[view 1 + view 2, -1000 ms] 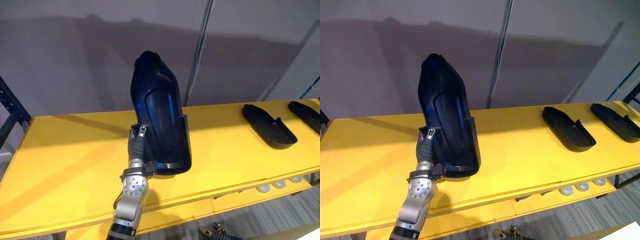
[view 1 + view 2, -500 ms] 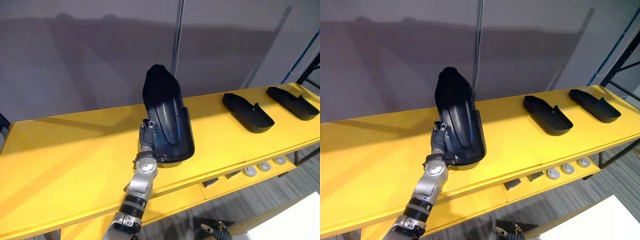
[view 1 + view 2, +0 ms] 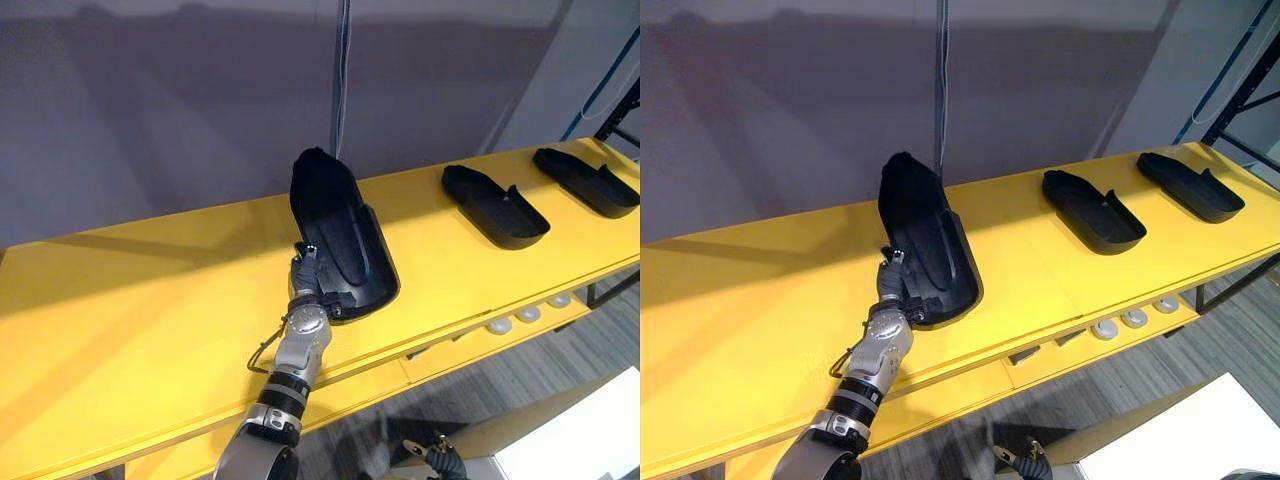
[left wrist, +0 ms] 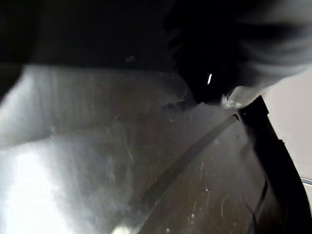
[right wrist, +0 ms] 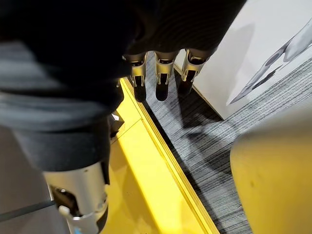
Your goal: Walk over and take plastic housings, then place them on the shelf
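Observation:
A large black plastic housing (image 3: 340, 235) is held tilted with its hollow side showing over the yellow shelf (image 3: 130, 320), near the middle. My left hand (image 3: 306, 283) is at its near left edge, with fingers and thumb pinched on the rim. In the left wrist view the housing's scratched dark surface (image 4: 195, 170) is very close. Two more black housings (image 3: 495, 205) (image 3: 585, 180) lie on the same shelf to the right. My right hand (image 5: 162, 80) hangs low beside the shelf's edge, fingers relaxed and holding nothing.
A grey wall runs behind the shelf, with a cable (image 3: 341, 80) hanging down it. A dark rack post (image 3: 620, 110) stands at the right end. Small white round parts (image 3: 525, 315) sit on the lower level. A white box (image 3: 580, 440) stands on the floor at the lower right.
The housing has gone from standing steeply tilted in my left hand to being held at a lower tilt. The camera has shifted, bringing the right end of the shelf further into view.

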Robot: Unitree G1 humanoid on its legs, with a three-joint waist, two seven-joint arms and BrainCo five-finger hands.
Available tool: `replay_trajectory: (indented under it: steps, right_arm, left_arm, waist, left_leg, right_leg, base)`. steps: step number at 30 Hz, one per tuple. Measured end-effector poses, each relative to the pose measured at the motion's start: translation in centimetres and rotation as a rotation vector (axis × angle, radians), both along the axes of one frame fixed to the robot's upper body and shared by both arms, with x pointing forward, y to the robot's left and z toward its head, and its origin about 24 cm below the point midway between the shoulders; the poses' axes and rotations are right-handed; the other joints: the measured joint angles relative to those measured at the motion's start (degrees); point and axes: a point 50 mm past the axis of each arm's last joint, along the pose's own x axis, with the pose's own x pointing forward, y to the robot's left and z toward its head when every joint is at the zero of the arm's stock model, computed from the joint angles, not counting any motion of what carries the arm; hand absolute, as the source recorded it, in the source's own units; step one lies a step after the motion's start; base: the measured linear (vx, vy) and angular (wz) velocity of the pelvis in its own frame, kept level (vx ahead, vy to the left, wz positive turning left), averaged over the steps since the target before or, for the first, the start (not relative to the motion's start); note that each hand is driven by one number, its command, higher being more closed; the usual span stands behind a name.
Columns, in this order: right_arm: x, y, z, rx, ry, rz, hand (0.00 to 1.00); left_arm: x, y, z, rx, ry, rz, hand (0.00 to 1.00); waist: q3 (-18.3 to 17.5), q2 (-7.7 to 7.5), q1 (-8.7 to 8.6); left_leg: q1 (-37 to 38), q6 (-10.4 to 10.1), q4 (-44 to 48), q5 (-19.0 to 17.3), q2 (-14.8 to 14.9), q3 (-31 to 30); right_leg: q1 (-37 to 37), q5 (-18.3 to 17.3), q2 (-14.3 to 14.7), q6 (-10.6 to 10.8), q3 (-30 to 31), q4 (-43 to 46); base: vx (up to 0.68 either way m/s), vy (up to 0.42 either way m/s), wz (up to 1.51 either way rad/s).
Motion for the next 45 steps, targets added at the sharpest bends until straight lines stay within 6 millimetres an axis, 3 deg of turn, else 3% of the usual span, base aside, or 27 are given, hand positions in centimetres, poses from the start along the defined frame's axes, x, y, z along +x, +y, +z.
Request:
replay_trajectory:
  steps: [7, 12, 17, 32, 37, 45]
  right_arm:
    - [2.0, 0.0, 0.4, 0.025, -0.043, -0.050, 0.00]
    - [3.2, 0.1, 0.6, 0.031, -0.062, -0.051, 0.00]
    - [3.2, 0.2, 0.6, 0.034, -0.062, -0.052, 0.00]
    - [3.3, 0.3, 0.6, 0.039, -0.062, -0.049, 0.00]
    - [2.7, 0.7, 0.4, 0.045, -0.044, -0.035, 0.00]
    - [0.5, 0.9, -0.2, 0.048, 0.006, -0.038, 0.00]
  left_arm:
    - [0.2, 0.5, -0.4, -0.021, 0.020, 0.002, 0.00]
    - [0.2, 0.7, -0.4, -0.030, 0.016, 0.011, 0.00]
    - [0.2, 0.7, -0.4, -0.045, 0.012, 0.019, 0.00]
    - [-0.2, 1.4, -0.2, -0.052, -0.021, 0.033, 0.00]
    - [-0.5, 1.7, 2.0, -0.049, -0.126, 0.053, 0.00]
    - [-1.5, 2.9, 8.4, 0.052, -0.441, 0.121, 0.00]
  waist:
    - [0.36, -0.16, -0.79]
    - [0.96, -0.23, -0.70]
    - [1.55, -0.28, -0.63]
    - [1.80, -0.34, -0.54]
    - [1.93, -0.33, 0.26]
    - [1.92, -0.33, 1.35]
  left_leg:
    - [0.88, -1.15, -2.39, 2.22, 0.14, -0.74]
    - [1.00, -0.77, -2.96, 3.02, 0.32, -1.37]
    - [1.14, -0.21, -3.77, 3.95, 0.53, -1.42]
    - [1.82, -0.44, -5.05, 4.58, 1.18, -1.84]
    - [1.88, -0.63, -4.87, 4.42, 1.22, -1.89]
    - [2.14, -0.99, -4.65, 4.12, 1.38, -1.92]
  right_leg:
    - [1.50, 1.47, 0.11, -0.11, -1.23, -2.49]
    - [2.97, 3.57, 0.47, -0.27, -1.46, -5.57]
    - [3.83, 5.22, 0.83, -0.42, -1.60, -7.83]
    - [4.59, 5.26, 1.55, -0.52, -2.46, -8.50]
    - [4.20, 4.57, 1.54, -0.63, -2.48, -7.25]
    - [4.07, 3.54, 1.54, -0.90, -2.62, -5.63]
  base:
    - [-0.05, -0.011, 0.08]
    - [-0.08, -0.007, 0.04]
    - [-0.08, -0.007, 0.01]
    - [-0.01, -0.009, 0.02]
    - [-0.01, -0.004, 0.00]
    - [0.00, -0.001, 0.00]
